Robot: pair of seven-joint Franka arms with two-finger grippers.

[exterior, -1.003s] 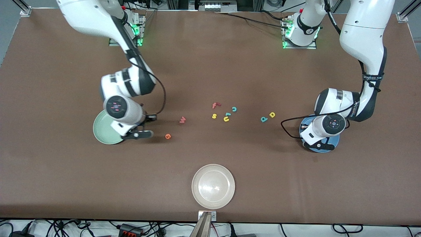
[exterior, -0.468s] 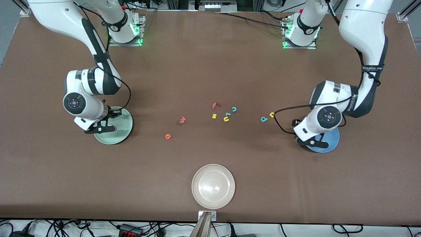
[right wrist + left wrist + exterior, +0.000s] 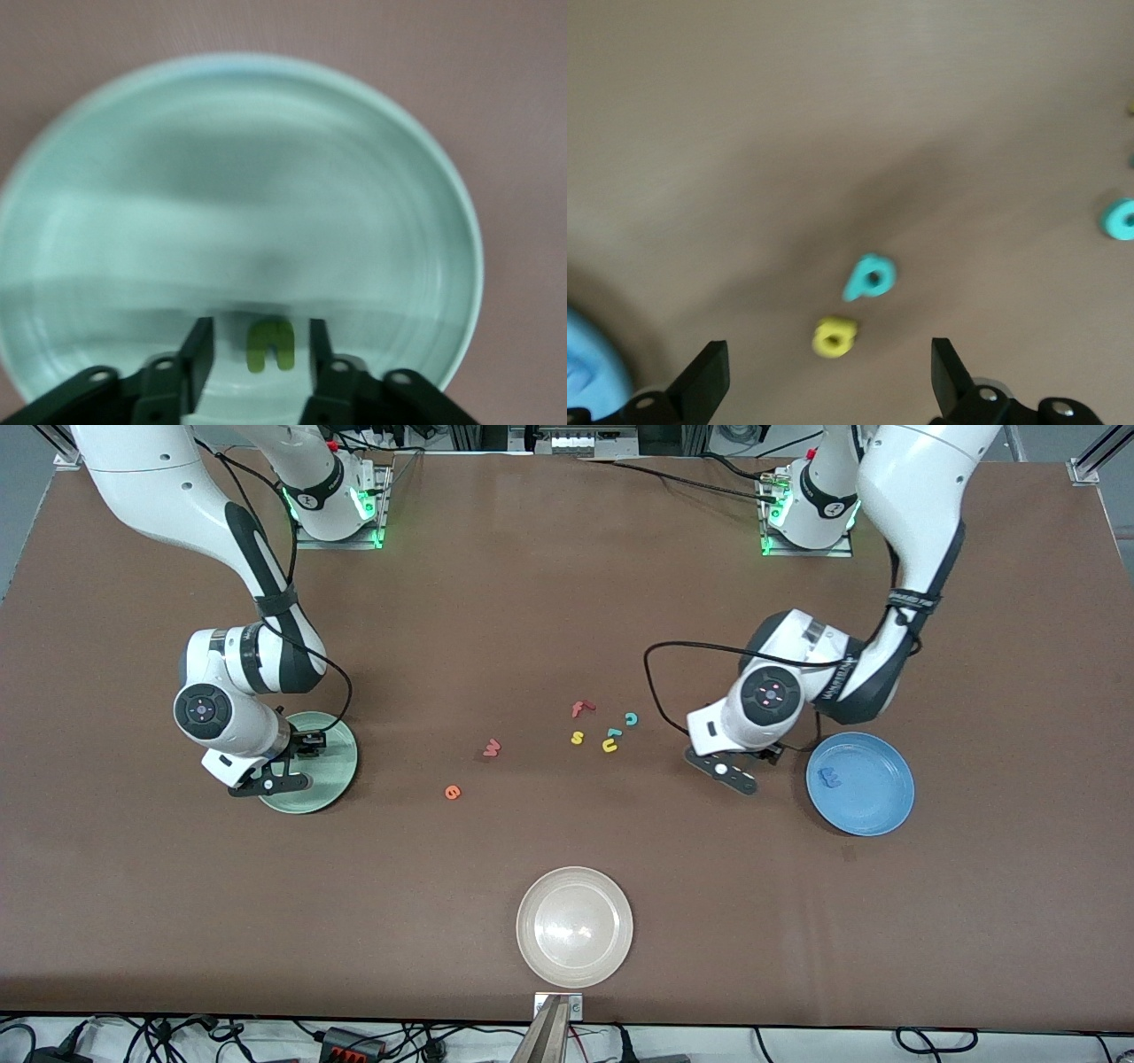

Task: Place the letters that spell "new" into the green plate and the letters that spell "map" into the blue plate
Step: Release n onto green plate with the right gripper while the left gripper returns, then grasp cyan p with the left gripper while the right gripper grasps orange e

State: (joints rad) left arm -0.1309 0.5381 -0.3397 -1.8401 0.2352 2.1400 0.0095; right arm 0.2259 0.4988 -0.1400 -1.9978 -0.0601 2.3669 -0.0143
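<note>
The green "n" (image 3: 270, 345) lies in the green plate (image 3: 332, 766), between the fingers of my right gripper (image 3: 260, 354), which is open with a gap on each side of the letter. The orange "e" (image 3: 453, 791) and salmon "w" (image 3: 492, 748) lie on the table toward the middle. The blue "m" (image 3: 830, 778) rests in the blue plate (image 3: 873, 806). My left gripper (image 3: 728, 767) hangs wide open over the teal "p" (image 3: 834, 337) and yellow "a" (image 3: 870, 277), which its arm hides in the front view.
A red "f" (image 3: 580, 708), yellow "s" (image 3: 577, 737), teal "c" (image 3: 631, 718) and yellow "u" (image 3: 609, 746) lie clustered mid-table. A cream-white plate (image 3: 574, 974) stands near the front edge.
The right arm swung from beside the "e" to over the green plate and let go of the "n". The left gripper opened over the blue plate, then moved to the "a" and "p".
</note>
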